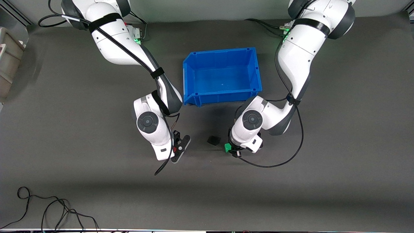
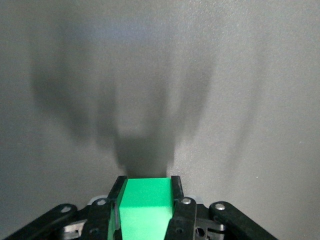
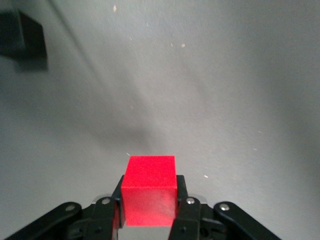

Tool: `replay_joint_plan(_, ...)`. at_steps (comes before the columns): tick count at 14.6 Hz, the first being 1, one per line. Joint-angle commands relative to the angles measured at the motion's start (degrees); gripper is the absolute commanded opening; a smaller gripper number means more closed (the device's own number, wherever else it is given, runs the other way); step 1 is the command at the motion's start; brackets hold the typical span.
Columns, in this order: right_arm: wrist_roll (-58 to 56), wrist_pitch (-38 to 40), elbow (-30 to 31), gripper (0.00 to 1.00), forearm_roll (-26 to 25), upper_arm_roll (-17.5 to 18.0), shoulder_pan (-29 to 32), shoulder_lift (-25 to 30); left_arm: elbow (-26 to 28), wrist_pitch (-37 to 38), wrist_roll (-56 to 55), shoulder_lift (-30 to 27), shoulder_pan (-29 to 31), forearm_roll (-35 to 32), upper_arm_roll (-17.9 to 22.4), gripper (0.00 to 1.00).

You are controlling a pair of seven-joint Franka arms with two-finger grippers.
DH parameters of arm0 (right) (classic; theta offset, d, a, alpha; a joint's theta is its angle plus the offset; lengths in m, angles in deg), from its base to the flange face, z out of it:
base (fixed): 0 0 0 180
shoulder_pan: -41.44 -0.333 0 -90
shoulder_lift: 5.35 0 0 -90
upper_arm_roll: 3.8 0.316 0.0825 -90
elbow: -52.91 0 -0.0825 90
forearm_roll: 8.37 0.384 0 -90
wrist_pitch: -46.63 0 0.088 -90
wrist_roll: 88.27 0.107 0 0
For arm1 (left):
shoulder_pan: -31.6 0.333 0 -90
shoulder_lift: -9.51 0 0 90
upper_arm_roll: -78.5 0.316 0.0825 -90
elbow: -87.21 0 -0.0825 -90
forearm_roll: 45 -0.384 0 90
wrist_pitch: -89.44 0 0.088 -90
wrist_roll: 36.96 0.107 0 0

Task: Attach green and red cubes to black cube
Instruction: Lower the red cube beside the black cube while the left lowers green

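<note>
Front view shows both arms reaching down toward the middle of the tabletop (image 1: pixel 64 97), each already carrying a cube. The left tool (image 1: pixel 230 149) is pinching the green cube (image 1: pixel 227 148), which sits between its fingers just beside the black cube (image 1: pixel 213 139), on the side toward the left arm's end of the tabletop. In the left wrist view the green cube (image 2: pixel 145 210) fills the gap between the two fingers, gripped on both sides. The right tool (image 1: pixel 176 149) is pinching the red cube (image 1: pixel 175 149), of which only a small red patch shows from the front; the right wrist view shows the red cube (image 3: pixel 149 187) clamped squarely between the fingers, with the black cube (image 3: pixel 27 34) visible some way off on the bare tabletop. The black cube lies loose in the middle, between the two tools and nearer the front camera than the blue bin (image 1: pixel 190 81), which sits toward the edge where the arm bases stand.

The main risk I see is the black cube itself: nothing holds it, so a push from one side alone would likely slide or turn it instead of joining to it. If the green cube arrives tilted or off-centre, the faces may not meet flat. The two tools closing in from either side could also knock fingers together. The red cube has farther to travel, so timing the two pushes looks awkward.
</note>
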Motion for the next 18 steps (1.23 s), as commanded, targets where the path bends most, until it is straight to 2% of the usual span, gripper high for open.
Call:
replay_joint_plan(1, 13.3, -0.2, -1.5, 0.00, 9.4, -0.1, -0.5, -0.8, -1.1, 0.1, -2.1, 0.7, -1.4, -0.5, 0.6, 0.00)
replay_joint_plan(3, 27.1, -0.2, -1.5, 0.00, 12.6, -0.1, -0.5, -0.9, -1.1, 0.1, -2.1, 0.9, -1.5, -0.6, 0.6, 0.00)
replay_joint_plan(5, 39.1, 0.2, -1.5, 0.00, 12.9, -0.1, -0.1, -0.6, -1.1, 0.1, -2.1, 1.1, -1.5, -0.6, 0.6, 0.00)
replay_joint_plan(10, 80.2, 1.0, -1.2, 0.00, 13.0, 0.0, -0.5, -0.4, -1.6, 0.1, -2.7, 1.1, -2.0, -0.3, 0.6, 0.00)
replay_joint_plan(12, 94.3, 0.9, -1.5, 0.00, 16.5, -0.1, -0.5, -0.3, -1.6, 0.2, -2.1, 1.2, -3.4, -1.1, 0.7, 0.00)
replay_joint_plan(15, 110.3, 0.9, -0.8, 0.00, 26.1, -0.2, -0.5, -0.5, -1.6, 0.2, -1.4, 1.4, -3.9, -2.1, 0.7, 0.00)
replay_joint_plan(18, 119.2, -0.2, -0.5, 0.00, 28.5, -0.1, -0.5, -1.0, -1.6, 0.2, -0.7, 2.0, -4.7, -4.1, 0.7, 0.00)
